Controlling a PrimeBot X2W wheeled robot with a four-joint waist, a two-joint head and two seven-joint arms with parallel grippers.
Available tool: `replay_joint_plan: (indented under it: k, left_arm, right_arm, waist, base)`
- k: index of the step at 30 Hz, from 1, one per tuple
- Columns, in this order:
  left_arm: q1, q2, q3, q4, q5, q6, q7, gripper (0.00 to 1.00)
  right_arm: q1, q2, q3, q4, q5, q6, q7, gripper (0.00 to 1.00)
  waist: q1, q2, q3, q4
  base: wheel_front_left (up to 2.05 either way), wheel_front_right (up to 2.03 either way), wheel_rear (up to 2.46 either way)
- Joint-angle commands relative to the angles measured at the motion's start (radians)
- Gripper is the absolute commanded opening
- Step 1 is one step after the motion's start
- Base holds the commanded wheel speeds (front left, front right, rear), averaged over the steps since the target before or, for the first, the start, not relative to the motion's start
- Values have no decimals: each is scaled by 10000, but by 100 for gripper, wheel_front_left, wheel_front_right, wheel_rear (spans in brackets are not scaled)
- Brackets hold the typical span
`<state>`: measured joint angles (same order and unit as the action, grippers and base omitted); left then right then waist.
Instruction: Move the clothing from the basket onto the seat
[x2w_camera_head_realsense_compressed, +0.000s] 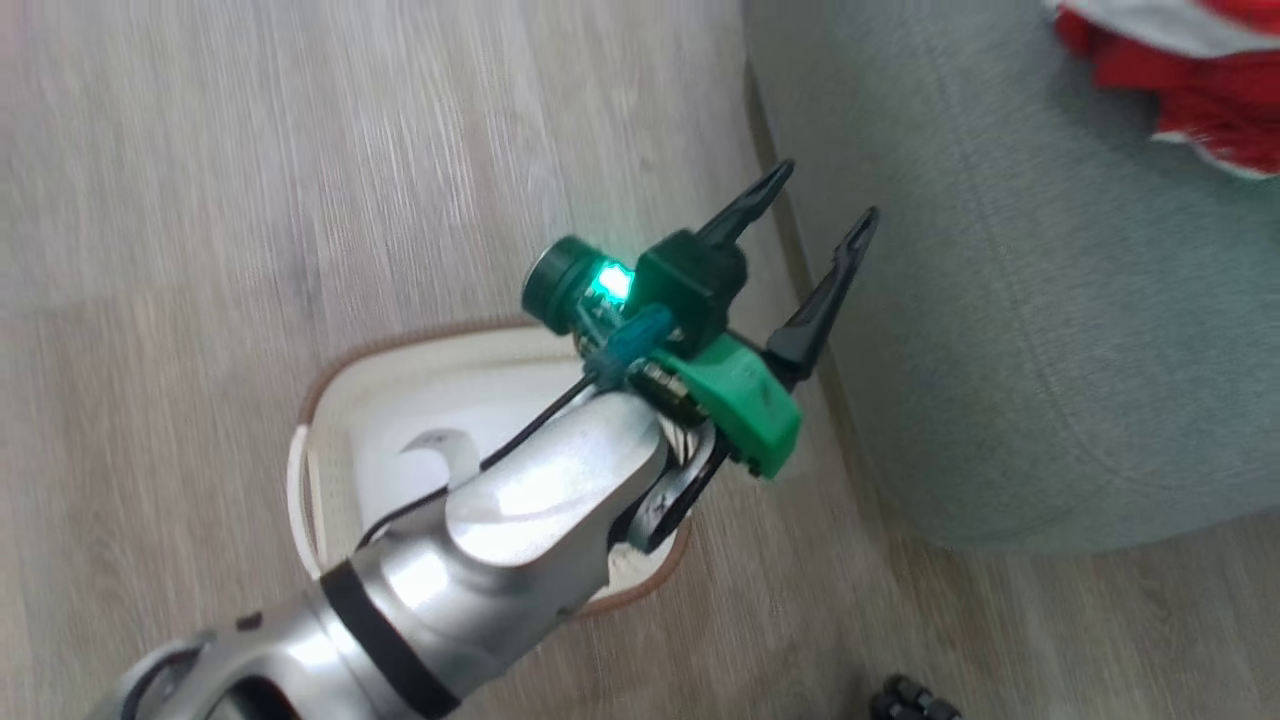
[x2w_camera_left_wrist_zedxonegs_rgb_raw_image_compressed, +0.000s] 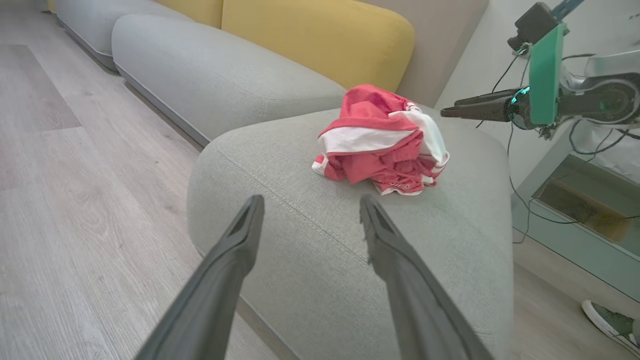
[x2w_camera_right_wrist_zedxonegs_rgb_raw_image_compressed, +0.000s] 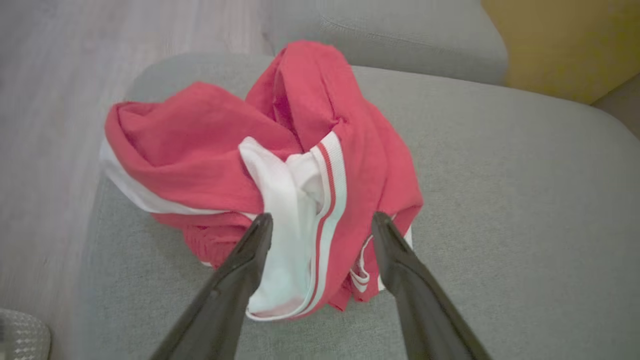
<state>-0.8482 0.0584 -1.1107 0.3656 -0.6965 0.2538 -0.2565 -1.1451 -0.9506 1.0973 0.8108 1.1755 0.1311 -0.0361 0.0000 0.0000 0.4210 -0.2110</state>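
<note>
Red clothing (x2w_camera_right_wrist_zedxonegs_rgb_raw_image_compressed: 210, 150) lies crumpled on top of the seat (x2w_camera_right_wrist_zedxonegs_rgb_raw_image_compressed: 500, 200), well apart from the basket (x2w_camera_head_realsense_compressed: 400, 345), which stands on the floor (x2w_camera_head_realsense_compressed: 250, 200) just beside the seat's left edge. The right pincer (x2w_camera_right_wrist_zedxonegs_rgb_raw_image_compressed: 321, 216) stands wide open above the near side of the heap and holds nothing. The left pincer (x2w_camera_head_realsense_compressed: 828, 190), equally wide and empty, hangs beyond the basket, at the seat's left edge. The step in hand is judged to be clearing the right pincer from the heap. It should rise straight up with the jaws kept apart, so that no fingertip snags a fold and drags fabric toward the seat edge. What shows of the basket's inside is white; the arm hides the rest. No writing is legible, and the white motif low on the heap is too creased to read.
</note>
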Motion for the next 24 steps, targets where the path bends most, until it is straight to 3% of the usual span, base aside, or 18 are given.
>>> replay_joint_plan:
  k: [1,12,24]
  left_arm:
    - [-23,-70,359,-246,111,-66,-52,100]
    - [1761,474,1906,-861,540,-517,-52,100]
    - [3177,1288,3248,-1865,911,-506,-53,100]
  right_arm:
    - [37,-569,102,-51,63,-4,6,100]
    - [-327,-886,926,-1225,850,-4,-1287,100]
    - [486,-1023,1189,-2282,1110,-4,-2195,100]
  waist:
    - [0,0,-597,-191]
    - [0,0,-2363,-380]
    - [0,0,-3432,125]
  base:
    - [0,0,0]
    - [0,0,0]
    - [0,0,0]
